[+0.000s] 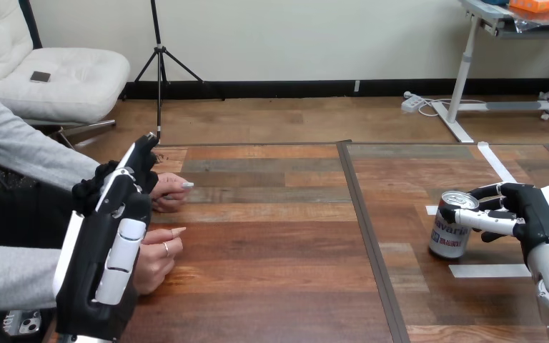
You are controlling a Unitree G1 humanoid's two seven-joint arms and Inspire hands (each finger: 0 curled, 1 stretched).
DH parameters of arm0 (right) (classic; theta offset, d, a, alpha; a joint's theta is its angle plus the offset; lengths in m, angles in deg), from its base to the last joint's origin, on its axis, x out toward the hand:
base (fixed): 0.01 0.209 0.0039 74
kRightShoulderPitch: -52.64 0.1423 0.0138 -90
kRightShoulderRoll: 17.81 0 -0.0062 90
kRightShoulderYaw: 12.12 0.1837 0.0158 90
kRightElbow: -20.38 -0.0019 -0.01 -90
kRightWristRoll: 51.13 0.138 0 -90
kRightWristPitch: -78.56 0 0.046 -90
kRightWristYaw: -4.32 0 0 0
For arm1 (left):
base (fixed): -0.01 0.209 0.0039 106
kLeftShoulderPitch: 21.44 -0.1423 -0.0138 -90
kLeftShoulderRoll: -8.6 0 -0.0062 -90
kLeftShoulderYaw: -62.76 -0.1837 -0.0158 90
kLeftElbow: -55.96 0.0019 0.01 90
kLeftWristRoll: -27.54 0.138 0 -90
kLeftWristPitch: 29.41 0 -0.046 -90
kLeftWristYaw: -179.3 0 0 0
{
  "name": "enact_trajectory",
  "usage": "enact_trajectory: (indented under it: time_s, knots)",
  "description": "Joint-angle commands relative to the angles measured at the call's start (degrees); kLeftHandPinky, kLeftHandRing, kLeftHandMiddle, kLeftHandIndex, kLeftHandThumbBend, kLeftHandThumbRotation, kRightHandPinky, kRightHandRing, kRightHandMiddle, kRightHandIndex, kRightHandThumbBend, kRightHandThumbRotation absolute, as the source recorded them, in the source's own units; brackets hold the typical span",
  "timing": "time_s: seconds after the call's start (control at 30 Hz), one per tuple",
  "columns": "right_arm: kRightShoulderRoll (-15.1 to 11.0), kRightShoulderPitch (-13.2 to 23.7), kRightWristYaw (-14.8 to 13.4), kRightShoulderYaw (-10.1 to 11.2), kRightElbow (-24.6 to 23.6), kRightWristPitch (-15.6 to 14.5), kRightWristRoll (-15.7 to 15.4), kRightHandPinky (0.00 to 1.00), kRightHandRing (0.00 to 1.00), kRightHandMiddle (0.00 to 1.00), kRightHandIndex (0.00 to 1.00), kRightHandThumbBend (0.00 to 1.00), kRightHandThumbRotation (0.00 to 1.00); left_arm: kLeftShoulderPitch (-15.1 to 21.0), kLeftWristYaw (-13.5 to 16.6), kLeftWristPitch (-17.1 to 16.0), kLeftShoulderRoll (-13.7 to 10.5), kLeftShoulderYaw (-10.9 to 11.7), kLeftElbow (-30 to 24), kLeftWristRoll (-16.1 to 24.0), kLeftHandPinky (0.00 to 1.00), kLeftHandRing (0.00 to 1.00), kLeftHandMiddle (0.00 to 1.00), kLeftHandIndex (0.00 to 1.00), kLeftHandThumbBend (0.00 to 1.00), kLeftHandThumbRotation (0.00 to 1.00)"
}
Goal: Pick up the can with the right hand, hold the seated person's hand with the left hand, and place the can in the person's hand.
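Left hand (107, 246) raised just before the person's nearer hand (159, 256), its fingers spread open, upright can (449, 239) on table (271, 279), right hand (537, 213) curled round its upper part.

Person's nearer hand (161, 256) partly behind left robot hand (107, 246)

Can (452, 227) upright at right, silver top, white label, person's nearer hand (159, 254) at left

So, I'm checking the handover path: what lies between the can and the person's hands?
Nothing stands there. In the head view, the table between the can and the person's hands is bare wood, crossed by a dark seam.
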State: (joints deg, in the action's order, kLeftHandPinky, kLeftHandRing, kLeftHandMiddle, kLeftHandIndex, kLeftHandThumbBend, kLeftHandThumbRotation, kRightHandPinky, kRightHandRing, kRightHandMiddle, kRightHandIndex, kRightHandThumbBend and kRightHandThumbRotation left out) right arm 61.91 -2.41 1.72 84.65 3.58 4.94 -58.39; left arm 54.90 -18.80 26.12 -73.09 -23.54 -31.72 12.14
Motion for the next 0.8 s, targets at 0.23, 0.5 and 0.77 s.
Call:
enact_trajectory:
  time_s: [0.23,0.5,0.77]
  knots:
    - [0.0,4.3,-1.5,0.1,-0.6,3.2,0.1,0.37,0.42,0.46,0.48,0.71,0.00,1.6,-0.7,-0.6,0.2,0.6,-1.9,-0.9,1.00,1.00,1.00,0.93,0.63,0.86]
    - [0.0,4.0,-1.5,0.3,-0.8,5.0,0.4,0.36,0.41,0.46,0.48,0.71,0.00,1.5,-1.0,-0.6,0.0,0.6,-1.9,-0.8,1.00,1.00,1.00,0.93,0.67,0.87]
    - [-0.1,4.0,-1.4,0.4,-1.0,6.3,0.5,0.35,0.41,0.46,0.48,0.71,0.00,1.7,-1.6,-1.1,0.0,0.8,-1.5,-1.0,1.00,1.00,1.00,0.93,0.66,0.87]
